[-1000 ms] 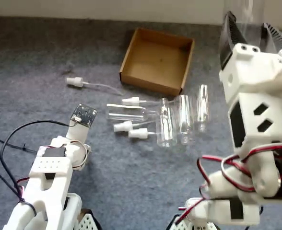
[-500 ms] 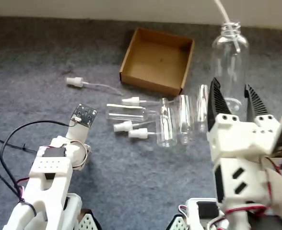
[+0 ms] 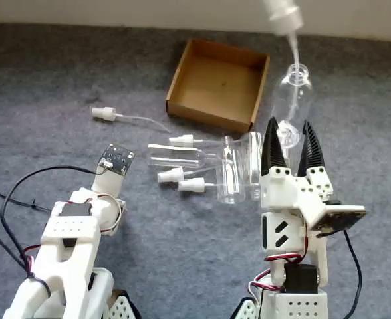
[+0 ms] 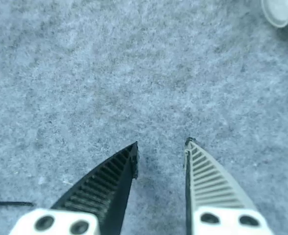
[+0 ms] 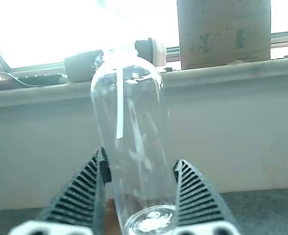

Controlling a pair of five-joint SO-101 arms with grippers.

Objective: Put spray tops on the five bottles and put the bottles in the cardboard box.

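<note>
1. We see the right pincer (image 3: 290,129) clamped on a clear bottle (image 3: 292,93) beside the cardboard box (image 3: 209,114).
2. A spray top (image 3: 283,14) has its tube in the bottle's neck.
3. The left pincer (image 4: 161,147) is apart, far from the box.

Quick count: one cardboard box (image 3: 219,83). Clear bottles, I can make out four, so that's one upright bottle (image 3: 290,100) plus three lying bottles (image 3: 230,176). Spray tops come to five in total, four loose spray tops (image 3: 185,140) lying flat and one more spray top (image 3: 282,14) right above the upright bottle.
</note>
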